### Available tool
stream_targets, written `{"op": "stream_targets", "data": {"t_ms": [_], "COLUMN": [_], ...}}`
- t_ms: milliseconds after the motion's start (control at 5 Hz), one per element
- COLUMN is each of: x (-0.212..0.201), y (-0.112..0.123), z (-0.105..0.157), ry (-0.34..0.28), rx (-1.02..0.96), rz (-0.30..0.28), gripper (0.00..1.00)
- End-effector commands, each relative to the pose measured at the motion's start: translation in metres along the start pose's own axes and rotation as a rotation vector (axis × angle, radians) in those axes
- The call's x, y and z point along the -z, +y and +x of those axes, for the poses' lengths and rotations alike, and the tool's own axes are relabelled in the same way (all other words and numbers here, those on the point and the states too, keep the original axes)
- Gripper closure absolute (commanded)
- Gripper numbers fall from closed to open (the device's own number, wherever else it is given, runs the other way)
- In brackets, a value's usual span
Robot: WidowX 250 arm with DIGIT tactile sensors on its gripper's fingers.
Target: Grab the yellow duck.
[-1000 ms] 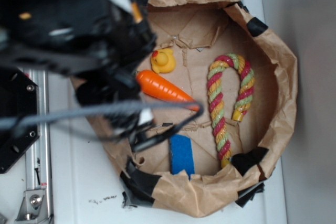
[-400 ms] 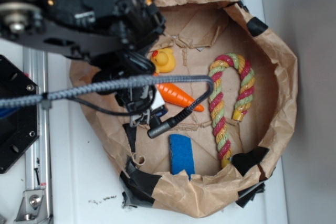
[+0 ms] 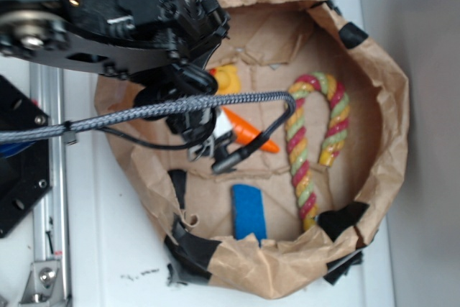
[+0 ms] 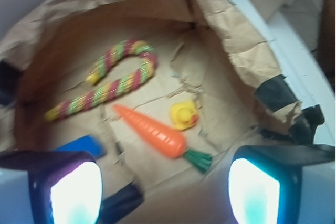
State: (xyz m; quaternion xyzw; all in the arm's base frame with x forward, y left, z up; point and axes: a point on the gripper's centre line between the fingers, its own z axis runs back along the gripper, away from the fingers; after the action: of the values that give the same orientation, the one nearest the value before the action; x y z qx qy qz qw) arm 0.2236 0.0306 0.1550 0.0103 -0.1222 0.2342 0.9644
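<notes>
The small yellow duck (image 4: 184, 115) with a reddish beak sits on the floor of the brown paper bag (image 4: 231, 35), just beside the thick end of an orange carrot (image 4: 149, 129). In the exterior view the duck (image 3: 228, 79) peeks out from under the black arm, partly covered. My gripper (image 4: 165, 192) is open, its two pads wide apart with nothing between them, hovering above the bag floor short of the carrot's green top and the duck. From outside, the gripper (image 3: 205, 131) is mostly hidden under the arm and cable.
A red, green and yellow rope cane (image 3: 316, 141) lies right of the carrot (image 3: 251, 136). A blue block (image 3: 248, 210) lies near the bag's front wall. The bag's crumpled rim (image 3: 388, 106) with black tape patches rings everything.
The arm has moved right and further over the bag, now covering the carrot's thick end and part of the duck. The toys have not moved.
</notes>
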Motion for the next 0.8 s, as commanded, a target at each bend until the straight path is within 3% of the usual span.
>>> {"op": "stream_targets", "data": {"t_ms": [0, 200, 400, 600], "x": [0.044, 0.08, 0.101, 0.102], "y": [0.0, -0.001, 0.002, 0.002], "z": [0.023, 0.026, 0.02, 0.018], "ry": [-0.06, -0.041, -0.016, -0.011], "rx": [-0.066, -0.055, -0.061, -0.071], "rz": [-0.023, -0.043, -0.024, -0.018], "gripper": [0.0, 0.0, 0.0, 0.0]}}
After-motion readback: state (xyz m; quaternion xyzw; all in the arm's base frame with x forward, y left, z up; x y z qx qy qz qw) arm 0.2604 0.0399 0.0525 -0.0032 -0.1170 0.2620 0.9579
